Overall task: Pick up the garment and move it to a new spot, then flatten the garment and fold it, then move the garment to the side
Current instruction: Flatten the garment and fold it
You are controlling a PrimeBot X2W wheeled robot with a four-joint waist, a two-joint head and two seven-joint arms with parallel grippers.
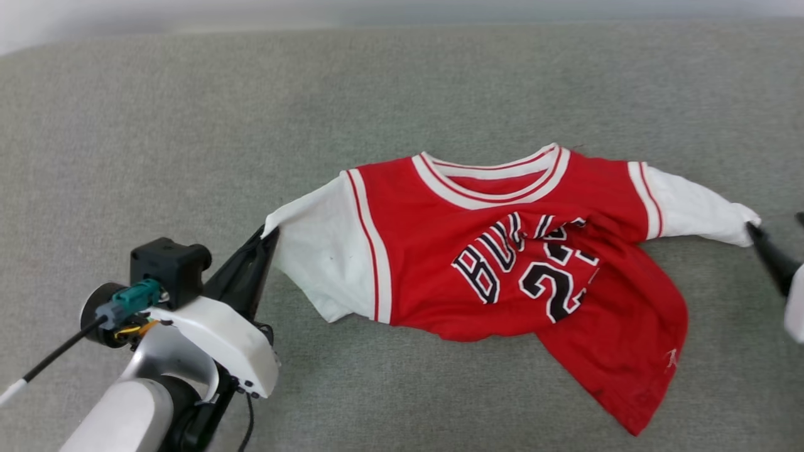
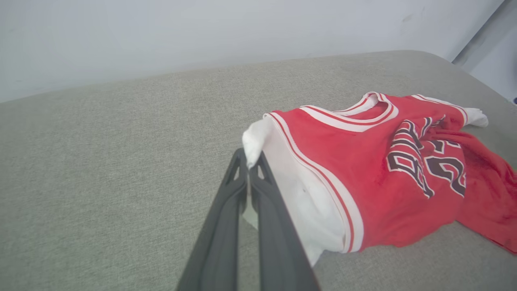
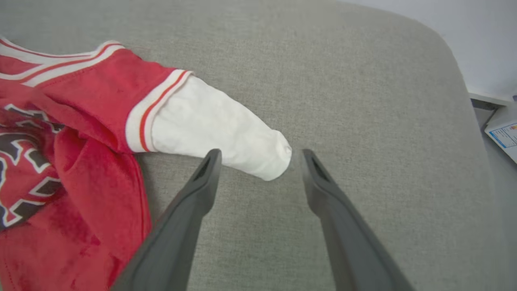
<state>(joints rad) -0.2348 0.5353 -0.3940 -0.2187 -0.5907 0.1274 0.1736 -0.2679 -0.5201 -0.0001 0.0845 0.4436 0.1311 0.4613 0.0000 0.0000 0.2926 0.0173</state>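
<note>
L gripper (image 2: 247, 161): jaws pressed together, pinching the tip of the white L sleeve (image 2: 258, 139).
Garment (image 1: 440, 251): red shirt w/ white sleeves, stretched btwn both grippers on the grey padded surface (image 1: 188, 125). Front up, bottom part bunched toward the R jaws.
R gripper (image 3: 260, 155): jaws spread wide, R sleeve (image 3: 210, 125) end sits btwn them. Can't tell if touching.

A grey woven upholstered surface (image 1: 188, 125) with rounded corners spreads across the scene, a plain pale wall (image 2: 202, 32) rising behind its far edge, a grey upright strip (image 2: 480, 36) standing past one far corner, and a white printed sheet (image 3: 503, 135) with blue markings lying lower down beyond the same rounded corner.
</note>
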